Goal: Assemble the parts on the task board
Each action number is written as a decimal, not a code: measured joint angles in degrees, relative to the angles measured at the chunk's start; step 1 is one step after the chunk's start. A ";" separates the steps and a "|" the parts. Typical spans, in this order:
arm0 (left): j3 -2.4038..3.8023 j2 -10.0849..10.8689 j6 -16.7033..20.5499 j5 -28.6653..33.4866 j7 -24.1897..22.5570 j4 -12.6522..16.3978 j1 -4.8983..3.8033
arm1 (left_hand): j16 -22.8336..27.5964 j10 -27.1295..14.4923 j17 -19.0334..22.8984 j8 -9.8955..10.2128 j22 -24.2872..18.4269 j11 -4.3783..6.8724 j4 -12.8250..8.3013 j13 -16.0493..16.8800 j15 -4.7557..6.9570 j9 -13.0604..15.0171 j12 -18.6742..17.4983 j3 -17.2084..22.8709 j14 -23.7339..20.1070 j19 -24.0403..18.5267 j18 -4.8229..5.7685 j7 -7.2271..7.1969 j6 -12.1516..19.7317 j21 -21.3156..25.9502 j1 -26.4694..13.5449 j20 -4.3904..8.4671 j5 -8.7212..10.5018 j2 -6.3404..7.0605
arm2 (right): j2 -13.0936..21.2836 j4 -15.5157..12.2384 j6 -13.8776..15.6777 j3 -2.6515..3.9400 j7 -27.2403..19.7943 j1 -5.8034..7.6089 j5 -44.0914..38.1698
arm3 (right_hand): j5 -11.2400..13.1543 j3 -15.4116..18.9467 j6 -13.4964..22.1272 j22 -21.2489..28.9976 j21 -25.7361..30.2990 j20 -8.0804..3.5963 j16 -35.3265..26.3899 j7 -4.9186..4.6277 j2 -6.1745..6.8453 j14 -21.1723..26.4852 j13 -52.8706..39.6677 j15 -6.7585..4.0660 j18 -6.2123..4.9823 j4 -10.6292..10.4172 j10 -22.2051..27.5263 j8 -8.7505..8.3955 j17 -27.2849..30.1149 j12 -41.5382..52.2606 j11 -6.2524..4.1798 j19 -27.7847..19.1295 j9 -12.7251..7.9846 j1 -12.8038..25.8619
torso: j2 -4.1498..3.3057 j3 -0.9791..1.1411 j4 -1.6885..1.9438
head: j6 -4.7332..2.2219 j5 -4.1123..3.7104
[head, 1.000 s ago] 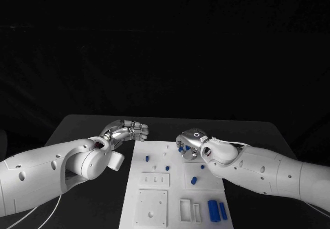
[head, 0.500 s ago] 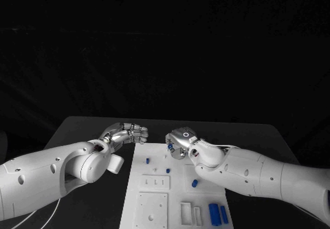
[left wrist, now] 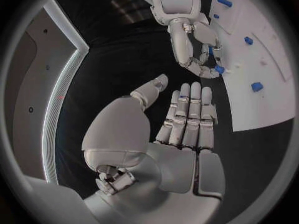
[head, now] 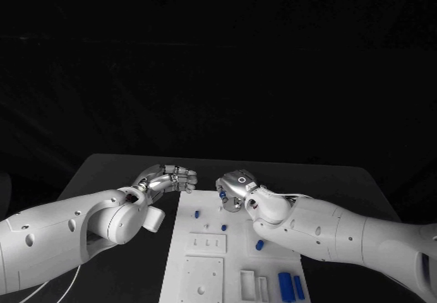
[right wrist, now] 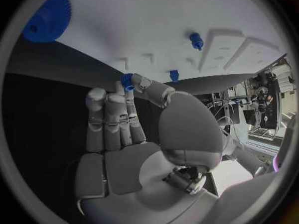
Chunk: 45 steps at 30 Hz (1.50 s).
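Right silver hand (head: pixel 239 188) is at the far end of the white plastic task board (head: pixel 205 243), thumb and a fingertip pinching a small blue plastic part (right wrist: pixel 127 81) — a little toothed or ribbed piece, held right at the board's edge. Grip is shallow, on the tips only, other fingers (right wrist: pixel 106 115) lying straight alongside.

Left silver hand (head: pixel 167 177) hovers off the board's far-left corner over the black desk (head: pixel 109 170), fingers curled in together, holding nothing.

Risks as I see them:
- part rolls or pops out of the tip pinch if it's pressed into a seat off-axis
- dropped part lands off the edge on the desk
- right forearm hangs over the loose blue pegs (head: pixel 224 227) — could sweep them while repositioning
- hands are near each other; a clash is possible.
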<state>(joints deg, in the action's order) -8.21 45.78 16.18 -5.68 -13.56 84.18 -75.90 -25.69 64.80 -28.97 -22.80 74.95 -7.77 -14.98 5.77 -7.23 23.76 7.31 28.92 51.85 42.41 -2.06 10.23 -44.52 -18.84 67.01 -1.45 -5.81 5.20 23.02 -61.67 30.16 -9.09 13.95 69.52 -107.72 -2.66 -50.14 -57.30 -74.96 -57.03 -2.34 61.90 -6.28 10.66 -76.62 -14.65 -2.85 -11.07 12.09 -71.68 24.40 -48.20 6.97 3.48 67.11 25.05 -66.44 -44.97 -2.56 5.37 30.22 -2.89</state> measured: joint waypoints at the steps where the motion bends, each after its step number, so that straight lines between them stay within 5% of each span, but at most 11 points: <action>1: 0.00 -0.01 0.00 0.00 0.00 0.00 0.00 | 0.00 0.08 -0.01 0.00 0.00 -0.07 0.00 0.00 0.00 0.00 0.00 0.00 0.00 0.00 0.01 0.00 0.00 0.00 0.00 0.00 0.00 0.00 | -0.07 0.05 -0.04 0.00 0.00 -0.06 -0.07 | 0.00 0.00 0.00 0.00 0.00 0.00 0.00 0.00 0.00 0.00 0.00 0.00 0.00 0.00 0.00 0.00 0.00 0.00 0.00 0.00 0.00 0.00 | -0.02 -0.02 0.01 | -0.01 0.01; 45: 0.07 -0.09 -0.20 0.00 0.10 -0.15 0.00 | 0.00 0.20 -0.08 0.21 -0.04 -0.20 -0.26 -0.03 0.00 -0.09 -0.26 0.26 0.00 0.00 0.03 0.00 0.00 0.00 -0.44 0.00 0.00 0.03 | -1.61 2.75 -2.01 0.08 -0.09 -0.82 -1.01 | 0.02 -0.31 0.01 0.00 -0.01 0.12 0.00 -0.23 0.82 0.21 -0.41 -0.23 0.00 -0.32 -0.20 -0.27 0.36 -0.25 -0.20 -0.26 0.09 0.38 | -0.26 -0.13 -0.18 | 0.63 0.97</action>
<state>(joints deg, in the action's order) -8.14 45.69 15.98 -5.68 -13.46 84.03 -75.90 -25.69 64.99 -29.05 -22.59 74.91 -7.97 -15.24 5.74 -7.23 23.67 7.04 29.18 51.85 42.41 -2.03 10.23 -44.52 -18.84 66.56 -1.45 -5.81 5.22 21.41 -58.91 28.14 -9.02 13.85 68.70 -108.73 -2.65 -50.46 -57.29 -74.96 -57.04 -2.22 61.89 -6.52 11.48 -76.41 -15.06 -3.08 -11.07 11.76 -71.88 24.13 -47.84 6.72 3.28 66.85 25.14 -66.06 -45.23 -2.69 5.19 30.85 -1.92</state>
